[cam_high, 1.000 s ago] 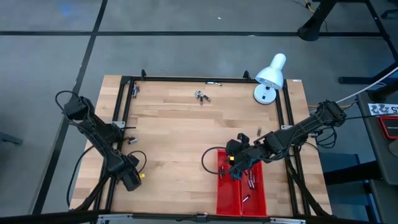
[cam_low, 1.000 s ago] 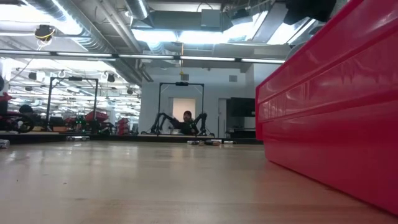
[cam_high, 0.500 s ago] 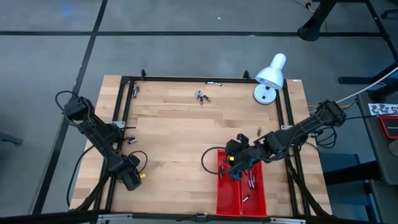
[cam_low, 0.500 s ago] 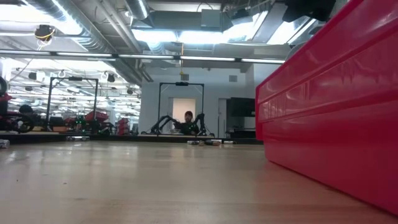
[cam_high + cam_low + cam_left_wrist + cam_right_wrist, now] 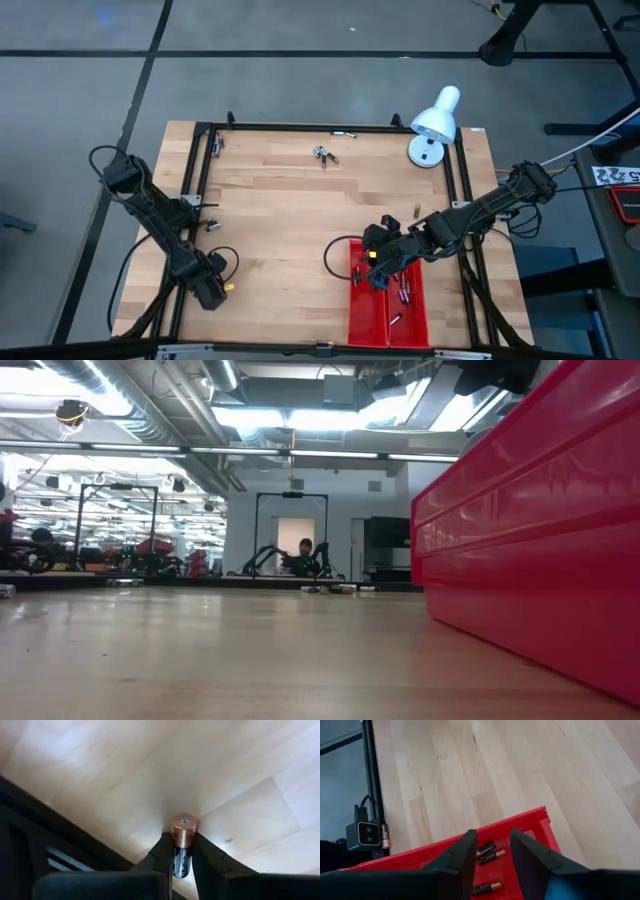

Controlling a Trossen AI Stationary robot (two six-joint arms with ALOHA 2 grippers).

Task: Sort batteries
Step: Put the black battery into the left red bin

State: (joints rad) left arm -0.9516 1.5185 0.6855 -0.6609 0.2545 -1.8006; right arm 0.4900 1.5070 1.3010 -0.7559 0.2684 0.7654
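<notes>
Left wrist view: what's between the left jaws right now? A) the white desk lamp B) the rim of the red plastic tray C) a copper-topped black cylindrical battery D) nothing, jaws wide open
C: the left gripper has its jaws closed against both sides of a copper-topped black cylindrical battery, over the light wooden table.

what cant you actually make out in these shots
- Low view: the red tray wall blocks what lies inside it.
- High view: the small metal bits near the table's far edge are too small to identify.
- Left wrist view: the battery in the left tool is half hidden by its fingers.
</notes>
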